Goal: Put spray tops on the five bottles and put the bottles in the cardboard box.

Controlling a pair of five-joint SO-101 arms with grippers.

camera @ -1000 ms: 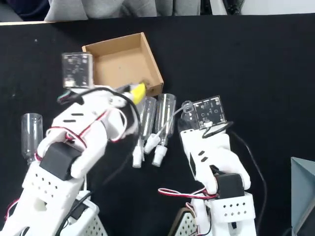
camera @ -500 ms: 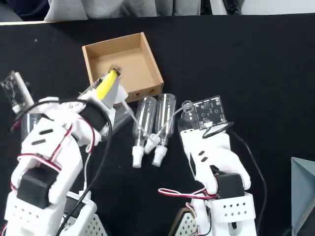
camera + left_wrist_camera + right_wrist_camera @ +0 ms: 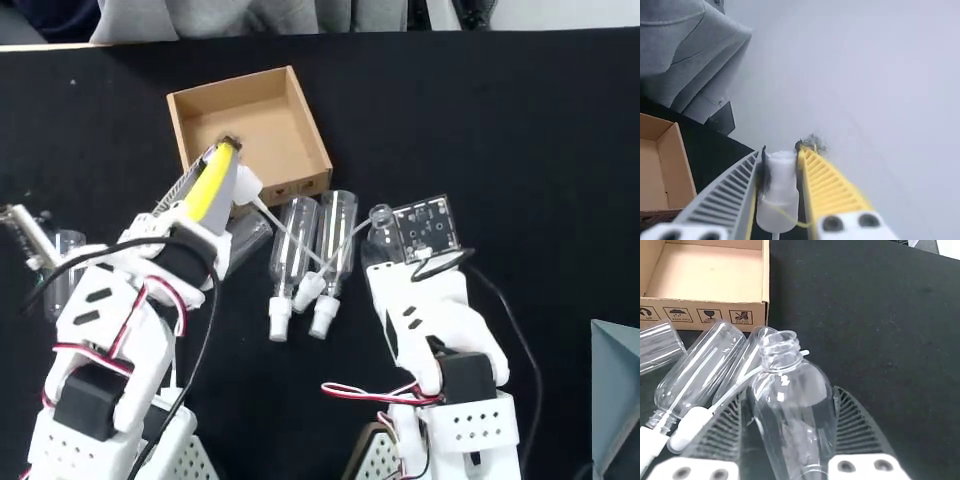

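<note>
Spray top [image 3: 776, 192] between left jaws, bottle [image 3: 792, 410] between right

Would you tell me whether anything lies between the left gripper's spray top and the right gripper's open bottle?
Two capped bottles lie flat on the table between the spray top and the open bottle; carried above, it likely clears them.

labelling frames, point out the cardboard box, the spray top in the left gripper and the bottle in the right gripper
cardboard box [image 3: 262, 125], high view, bare floor inside.
spray top [image 3: 777, 187], left wrist view, white body.
uncapped bottle [image 3: 792, 400], right wrist view, clear shoulder below the neck.
</note>
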